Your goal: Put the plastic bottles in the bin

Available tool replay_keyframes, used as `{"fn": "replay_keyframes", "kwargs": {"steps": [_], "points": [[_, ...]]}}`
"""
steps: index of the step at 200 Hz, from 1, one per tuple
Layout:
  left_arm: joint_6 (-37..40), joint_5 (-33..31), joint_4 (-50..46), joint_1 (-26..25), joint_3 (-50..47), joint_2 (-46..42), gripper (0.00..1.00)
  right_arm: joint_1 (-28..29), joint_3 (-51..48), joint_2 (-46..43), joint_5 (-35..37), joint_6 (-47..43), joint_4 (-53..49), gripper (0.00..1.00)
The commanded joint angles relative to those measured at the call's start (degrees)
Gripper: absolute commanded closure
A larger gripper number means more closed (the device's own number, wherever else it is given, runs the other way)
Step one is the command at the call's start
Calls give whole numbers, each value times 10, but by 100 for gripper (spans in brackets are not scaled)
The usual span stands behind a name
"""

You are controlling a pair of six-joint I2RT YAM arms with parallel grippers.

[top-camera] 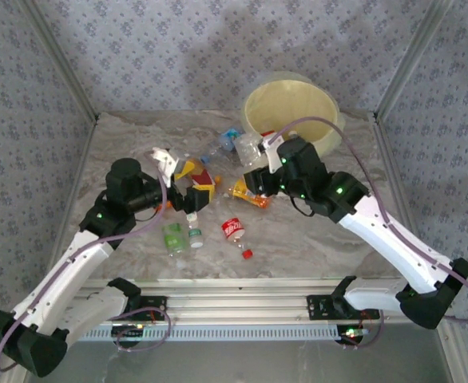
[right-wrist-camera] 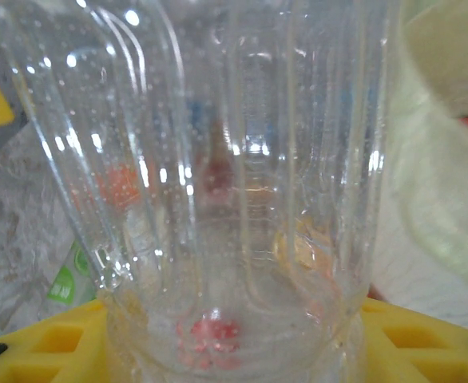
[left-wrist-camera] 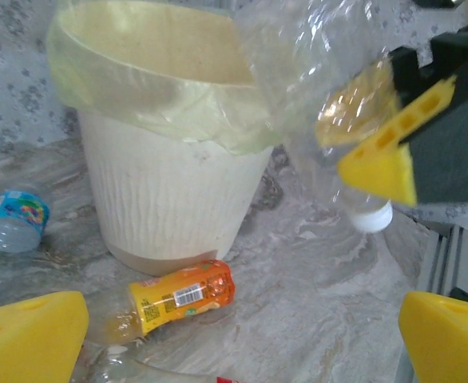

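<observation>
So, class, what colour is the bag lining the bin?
The bag is pale yellow-green; left wrist view.

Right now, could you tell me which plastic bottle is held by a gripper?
The clear ribbed bottle clamped between the right gripper's yellow fingers, near the bin; most others lie loose on the table.

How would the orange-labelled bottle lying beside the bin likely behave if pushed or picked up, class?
The orange-labelled bottle lies on its side on the smooth table, so a push would probably roll it. Its clear neck end shows no liquid, so it is likely light for its size. The thin plastic there looks crumpled, so it would probably flex when squeezed.
</observation>
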Motion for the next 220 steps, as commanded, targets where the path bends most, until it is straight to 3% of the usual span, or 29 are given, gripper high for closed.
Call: {"fn": "replay_keyframes", "kwargs": {"steps": [1, 40, 85, 146, 220], "points": [[-7, 16, 25, 14, -1, -16, 0, -27, 56, 7, 18, -26, -13, 43], [3, 20, 19, 20, 1, -20, 0, -95, 146, 58, 11, -45, -25, 43], [20, 20, 5, 20, 3, -17, 0, -180, 239, 135, -46, -38, -47, 43], [29, 19, -4, 19, 6, -13, 0, -243, 322, 238, -98, -21, -88, 43], [32, 18, -14, 18, 12, -5, 0, -264, 368, 336, -129, -4, -159, 40]]}}
